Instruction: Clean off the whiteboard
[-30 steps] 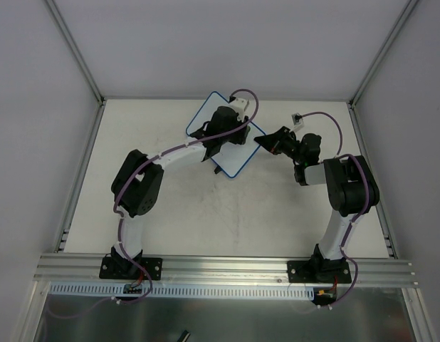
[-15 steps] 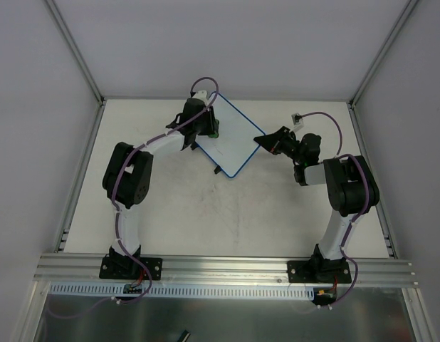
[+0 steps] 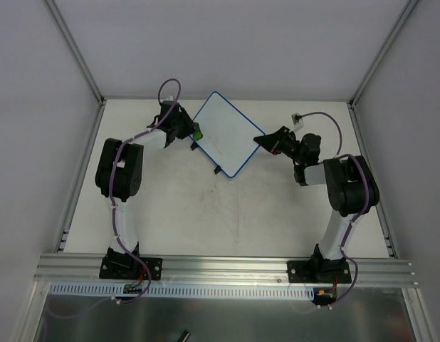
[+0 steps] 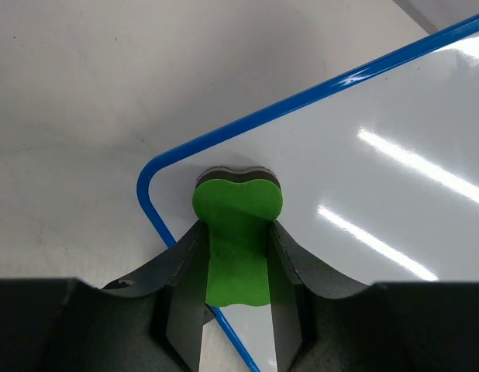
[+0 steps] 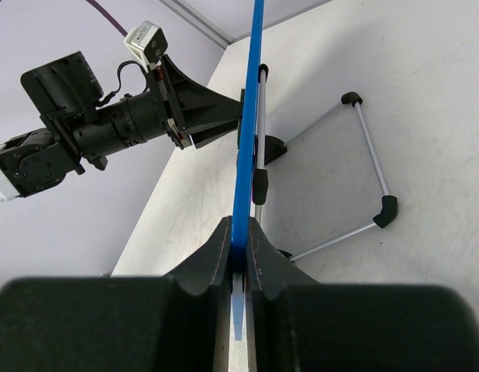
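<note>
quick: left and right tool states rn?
Left tool: shut on the green eraser.
Right tool: shut on the whiteboard, clamped on its edge.

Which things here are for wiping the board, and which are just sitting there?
For the job: whiteboard, green eraser, left claw gripping the eraser, right claw pinching the board's edge.
Just there: table, metal rail along its near edge.

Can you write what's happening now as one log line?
left gripper: shut on green eraser, at whiteboard corner | right gripper: shut on whiteboard rim | marks: none seen near eraser
</note>
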